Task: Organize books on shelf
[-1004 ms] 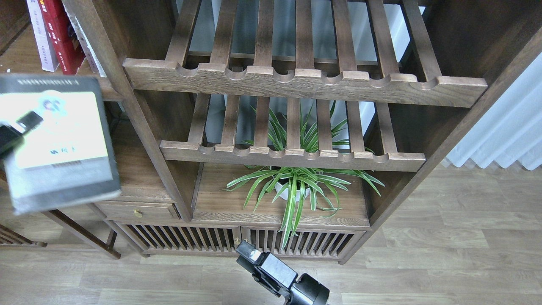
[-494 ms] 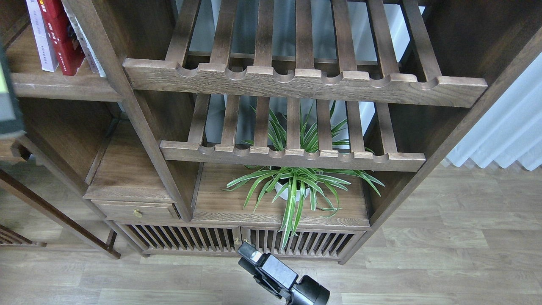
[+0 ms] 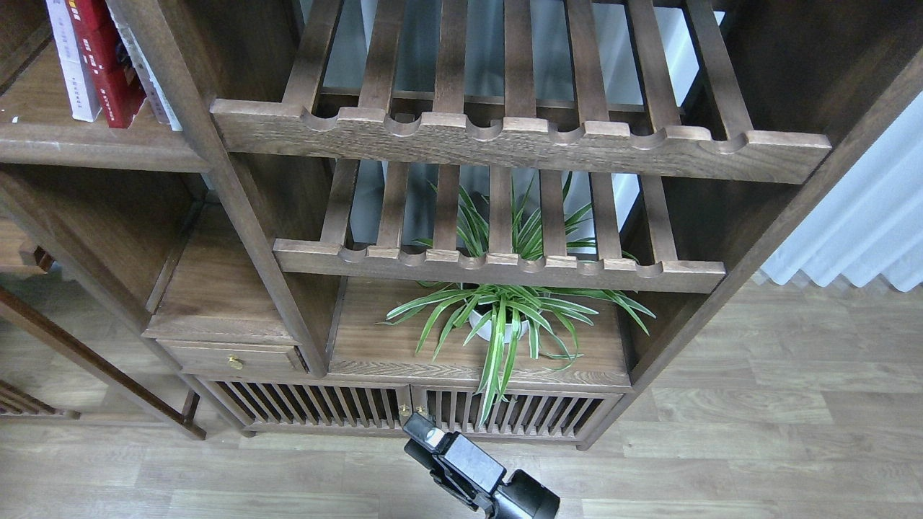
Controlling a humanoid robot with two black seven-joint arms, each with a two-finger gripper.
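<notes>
Up at the top left corner of the view, the shelf [image 3: 94,148] shows as a flat dark-brown plank with a rounded front edge, and it serves as the surface for the books. Three stand on it near its right end, cut off by the upper edge of the view: a pale white book [image 3: 72,65] on the left, a red book [image 3: 104,61] touching it on its right, and a third pale book [image 3: 148,76] leaning against the upright post just beside them. The left stretch of the surface toward the view's left edge is bare wood.

Right of the post, two slatted racks [image 3: 519,137] with scalloped front rails sit one above the other, and below them a spider plant [image 3: 505,317] in a white pot stands on a lower cabinet top. A small drawer with a brass knob [image 3: 234,360] sits under the left compartment.

Only the right gripper [image 3: 425,432] shows, at the bottom centre over the wood floor [image 3: 757,432]. It is seen from above and dark, so I cannot tell how far its fingers are parted; nothing visible is held in it. No part of the left arm appears in the view.
</notes>
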